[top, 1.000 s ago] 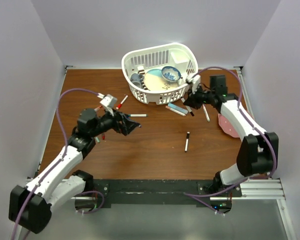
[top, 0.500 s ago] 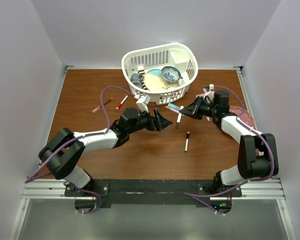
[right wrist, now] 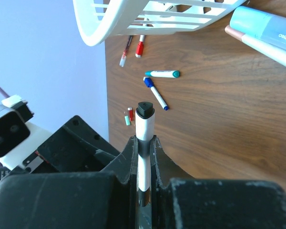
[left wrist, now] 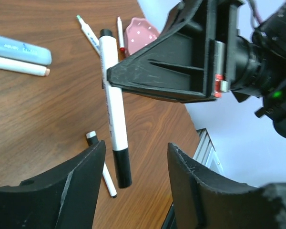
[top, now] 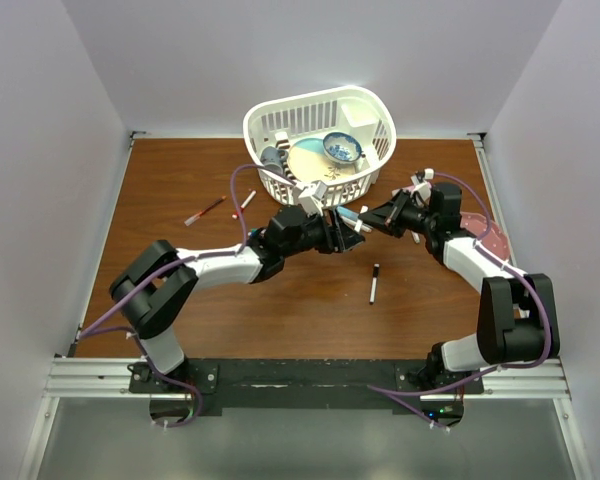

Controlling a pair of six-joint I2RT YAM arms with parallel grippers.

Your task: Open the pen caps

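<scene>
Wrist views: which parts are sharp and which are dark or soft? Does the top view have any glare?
Left wrist view: the held marker is sharp, while the left gripper is dark with little detail. Right wrist view: the black cap is clear, the right gripper near the lens dark. Top view: the basket rim looks overexposed.

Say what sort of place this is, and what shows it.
Likely a robot lab cell: wooden table boxed by blank walls, arms bolted to a rail, basket and markers as props.
</scene>
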